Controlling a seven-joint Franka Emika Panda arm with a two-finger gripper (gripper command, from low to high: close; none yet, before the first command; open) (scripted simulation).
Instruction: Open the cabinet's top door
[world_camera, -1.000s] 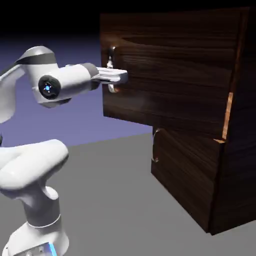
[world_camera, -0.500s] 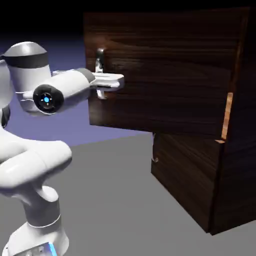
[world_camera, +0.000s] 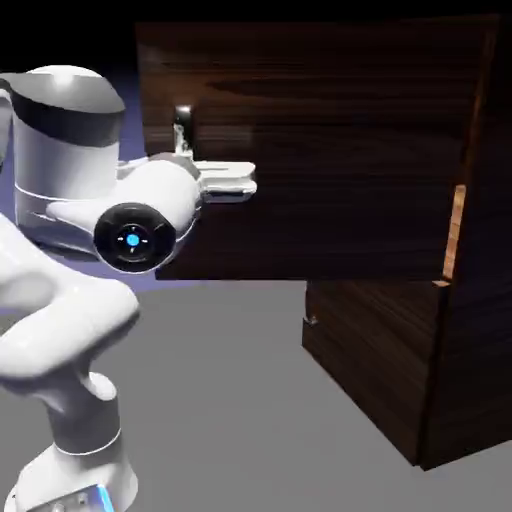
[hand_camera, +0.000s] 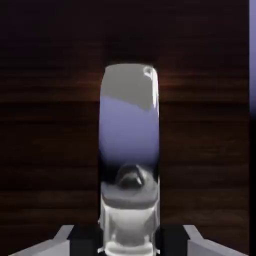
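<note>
Out from the cabinet (world_camera: 480, 340), top door (world_camera: 330, 130) hangs wide open, its handle (hand_camera: 129, 135) in the gripper's (hand_camera: 129, 242) grasp

Across the upper part of the exterior view, the top door reaches from the cabinet on the exterior view's right toward the arm (world_camera: 70, 150) on the left. It stands swung well clear of the front, its dark wood grain running sideways. An orange-brown strip (world_camera: 455, 230) shows beside the door's right-hand end. Below it, the lower door (world_camera: 370, 370) sits closed against the cabinet, partly covered from view by the top door, with a bit of its small handle (world_camera: 312, 320) showing at the left edge.

The gripper is clenched on the top door's curved silver handle. In the hand view the shiny bar runs upright through the middle, and the dark pads (hand_camera: 86, 241) press on it from both sides near its lower end. Pale blue and grey reflections lie along the metal. In the exterior view, the upper part of that handle rises above the gripper, close to the door's free edge, while the arm hides the rest.
</note>
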